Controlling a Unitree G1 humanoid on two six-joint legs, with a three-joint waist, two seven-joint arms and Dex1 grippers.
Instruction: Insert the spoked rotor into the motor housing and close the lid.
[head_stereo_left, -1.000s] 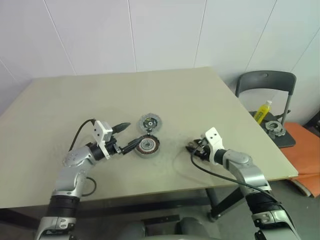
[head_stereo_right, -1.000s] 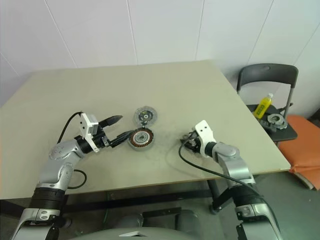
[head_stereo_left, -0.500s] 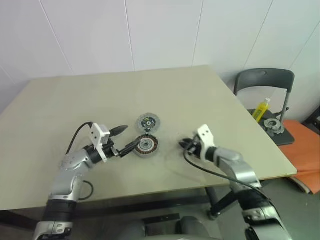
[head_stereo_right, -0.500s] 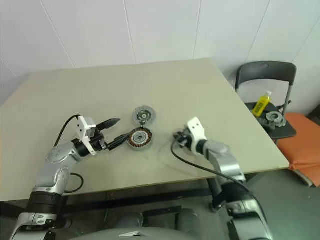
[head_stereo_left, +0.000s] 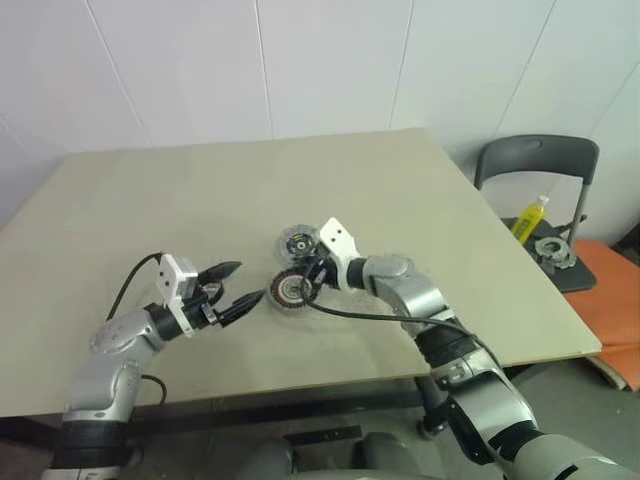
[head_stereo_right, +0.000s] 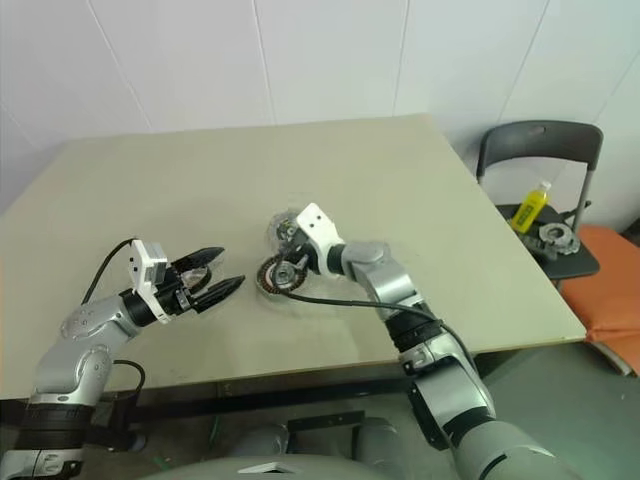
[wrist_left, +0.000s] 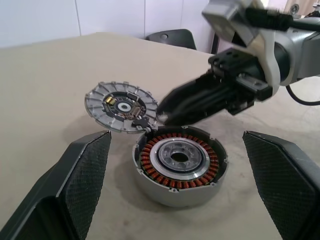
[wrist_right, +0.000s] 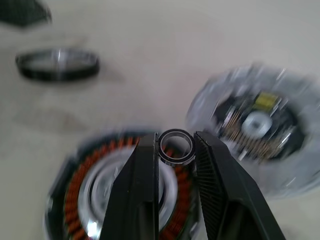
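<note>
Well, my right hand is pinched narrow on a small round metal ring with a dark rim. One black finger sits on each side of its edge. It hangs just above the short round metal motor housing with copper-brown wire coils inside. I think this ring is the rotor part I must put in, but I cannot see any spokes on it. A wider dark hoop lies on the bench well apart, and I cannot tell what it is. The flat silver-grey lid with the ribbed rim lies just behind the housing with its inside face up, and its edge seems to touch the housing. My left hand is wide open near the housing and holds nothing. I think the ring is light, hard and smooth, so it could slip or pop out from between my fingers. Holding it by the outer edge looks right, and it should stay flat so it drops straight onto the middle hole. The housing looks heavier, but it may slide on the smooth bench. My left hand could hold its outer wall, never the thin copper wires. The lid is thin, so I would take it by the ribbed rim and keep off the little parts on its face.
</note>
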